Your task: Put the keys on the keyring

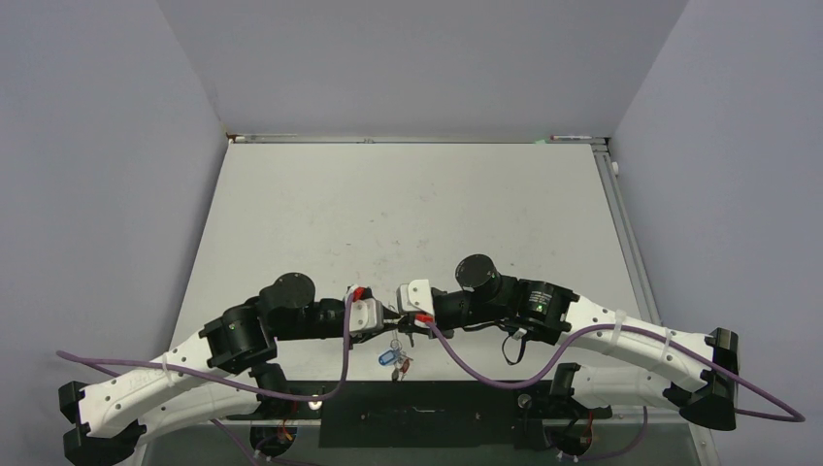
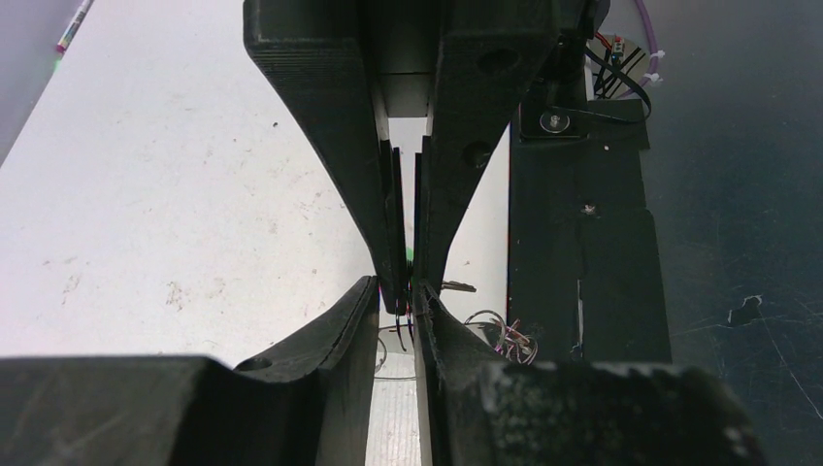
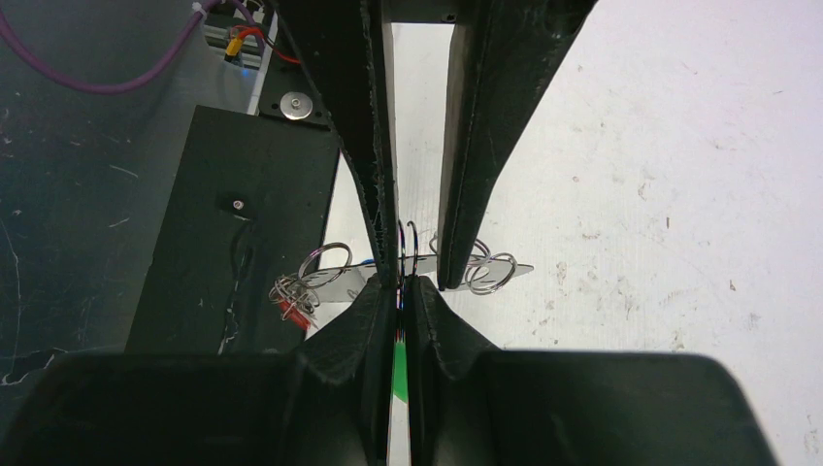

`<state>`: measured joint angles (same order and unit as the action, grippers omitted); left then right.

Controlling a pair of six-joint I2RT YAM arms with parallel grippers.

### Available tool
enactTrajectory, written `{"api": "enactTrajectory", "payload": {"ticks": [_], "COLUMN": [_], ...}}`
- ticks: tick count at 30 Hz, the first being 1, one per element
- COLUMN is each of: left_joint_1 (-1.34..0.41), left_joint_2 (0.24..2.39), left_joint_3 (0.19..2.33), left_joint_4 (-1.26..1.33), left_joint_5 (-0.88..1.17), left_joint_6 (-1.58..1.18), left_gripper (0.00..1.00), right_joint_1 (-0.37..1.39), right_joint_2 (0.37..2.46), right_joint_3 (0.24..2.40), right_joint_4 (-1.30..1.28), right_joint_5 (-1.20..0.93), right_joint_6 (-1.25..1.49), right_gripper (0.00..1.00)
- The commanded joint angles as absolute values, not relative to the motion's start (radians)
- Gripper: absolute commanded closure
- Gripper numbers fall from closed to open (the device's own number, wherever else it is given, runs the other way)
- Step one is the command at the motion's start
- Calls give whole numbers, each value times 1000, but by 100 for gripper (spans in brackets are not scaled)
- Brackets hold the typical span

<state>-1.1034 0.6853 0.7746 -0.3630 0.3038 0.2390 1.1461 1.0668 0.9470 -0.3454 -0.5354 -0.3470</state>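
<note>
From above, my two arms meet tip to tip over the near edge of the white tabletop (image 1: 408, 214), and a small bunch dangles under the meeting point. There I count two tags, one blue (image 1: 386, 359) and one red (image 1: 403, 366). The third tag shows only in the wrist views.

The right wrist view shows it best: a green tag (image 3: 398, 374), smooth plastic, sits squeezed between the rough black fingers of my right claw (image 3: 400, 283), which is clenched on it. The left wrist view catches the same green only as a sliver between those fingers.

The keyring (image 3: 409, 243) is thin silver-grey wire, seen here as two upright arcs. It is lifted off the tabletop, between the fingers of my left claw (image 2: 398, 291) and just past my right fingertips. My left fingers stand narrow with a slit between them. The wire runs through the slit, but I cannot tell whether they pinch it.

Small split rings hang to either side — a tangle (image 3: 309, 277) over the black base plate (image 3: 223, 233) and a doubled ring (image 3: 490, 272) over the tabletop. I cannot count them exactly. A flat silver key blade (image 3: 516, 269) points away from that doubled ring. The tabletop is scuffed and speckled with grey marks.
</note>
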Motion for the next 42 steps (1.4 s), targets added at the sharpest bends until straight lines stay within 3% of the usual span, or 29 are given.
{"api": "enactTrajectory", "payload": {"ticks": [1,16,19,22,31,32,37,42], "left_joint_1": [-1103,-1103,-1103,-1103,-1100,-1097,-1048,-950], "left_joint_2": [683,673,676,683,688,679,601,530], "left_joint_3": [772,768,769,771,772,769,724,665], "left_joint_4": [-312,-319,-312,-310,-302,-289,-193,-71], "left_joint_5": [307,302,311,316,297,292,319,430], "left_joint_6": [228,222,219,219,218,213,168,81], "left_gripper": [84,81,85,100,100,100,100,100], "right_joint_1": [1144,1144,1144,1144,1144,1144,1144,1143], "right_joint_2": [1032,1020,1023,1025,1014,1007,936,849], "right_joint_3": [954,950,951,951,943,940,907,861], "right_joint_4": [-262,-256,-255,-252,-230,-224,-162,-92], "right_joint_5": [-547,-545,-546,-549,-545,-533,-465,-444], "right_joint_6": [-341,-343,-342,-342,-333,-328,-299,-278], "right_gripper": [95,95,95,95,95,90,46,42]}}
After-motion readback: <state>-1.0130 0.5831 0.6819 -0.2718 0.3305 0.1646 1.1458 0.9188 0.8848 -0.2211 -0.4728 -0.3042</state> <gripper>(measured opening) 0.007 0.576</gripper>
